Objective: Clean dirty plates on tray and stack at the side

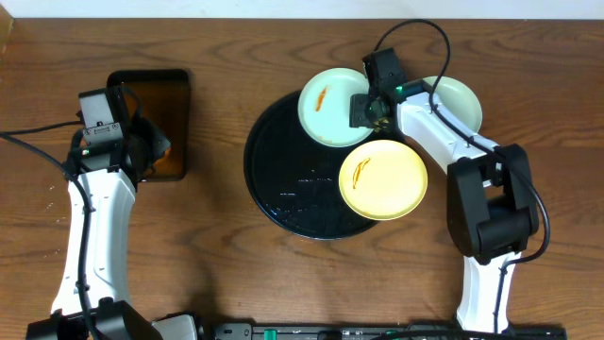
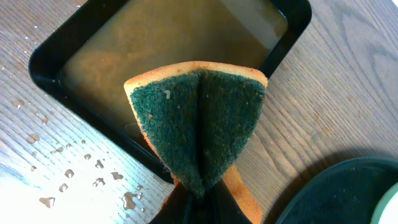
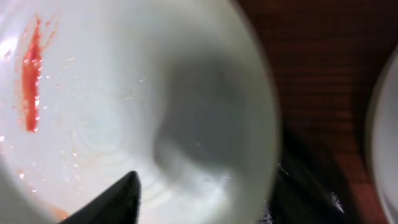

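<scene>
A pale blue-green plate [image 1: 326, 104] with an orange streak lies over the back rim of the large round black tray [image 1: 283, 179]. My right gripper [image 1: 366, 111] is at its right rim. In the right wrist view [image 3: 211, 186] the gripper is open, with one finger over the plate [image 3: 124, 93] and the rim between the fingers. A pale yellow plate [image 1: 382, 178] with orange streaks sits on the tray's right edge. A second blue-green plate [image 1: 458, 99] lies on the table to the right, partly under the arm. My left gripper [image 2: 199, 208] is shut on a folded green and orange sponge [image 2: 196, 124].
A small rectangular black tray of brown liquid [image 1: 156, 104] stands at the left, under the sponge; it also shows in the left wrist view [image 2: 168, 37]. Water drops lie on the wood beside it [image 2: 68, 174]. The big tray's rim shows at lower right [image 2: 336, 193].
</scene>
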Controlling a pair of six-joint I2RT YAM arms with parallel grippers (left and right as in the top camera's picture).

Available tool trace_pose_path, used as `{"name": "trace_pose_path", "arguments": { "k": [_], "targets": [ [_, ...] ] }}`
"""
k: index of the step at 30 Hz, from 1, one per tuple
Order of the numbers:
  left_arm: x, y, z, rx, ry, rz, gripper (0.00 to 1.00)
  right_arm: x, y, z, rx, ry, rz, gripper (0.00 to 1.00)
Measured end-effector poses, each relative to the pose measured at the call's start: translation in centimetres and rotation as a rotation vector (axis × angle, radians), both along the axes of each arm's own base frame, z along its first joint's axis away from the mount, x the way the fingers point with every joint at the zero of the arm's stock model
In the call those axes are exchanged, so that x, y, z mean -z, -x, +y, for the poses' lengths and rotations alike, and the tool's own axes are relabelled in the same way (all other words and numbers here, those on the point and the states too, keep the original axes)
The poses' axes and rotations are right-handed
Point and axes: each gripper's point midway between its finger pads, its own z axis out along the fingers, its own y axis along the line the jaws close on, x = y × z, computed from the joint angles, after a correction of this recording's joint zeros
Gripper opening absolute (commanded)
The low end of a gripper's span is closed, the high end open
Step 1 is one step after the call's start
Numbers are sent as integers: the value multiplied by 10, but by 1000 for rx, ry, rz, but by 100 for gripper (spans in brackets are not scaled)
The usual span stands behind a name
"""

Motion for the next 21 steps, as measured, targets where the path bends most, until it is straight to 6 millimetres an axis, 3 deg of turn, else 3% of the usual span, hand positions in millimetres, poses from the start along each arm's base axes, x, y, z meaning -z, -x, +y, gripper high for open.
{"name": "trace_pose_path", "arguments": {
  "k": [3, 14, 17, 21],
  "targets": [
    [0, 0, 0, 0, 0, 0, 8, 0, 2, 5, -6, -4, 0, 44],
    [0, 0, 0, 0, 0, 0, 8, 8, 9, 15, -16, -30, 28, 43],
    [0, 0, 0, 0, 0, 0, 8, 24, 14, 28, -45, -42, 54, 40],
    [0, 0, 0, 0, 0, 0, 8, 23, 17, 49, -102, -68, 39, 33]
  ]
}}
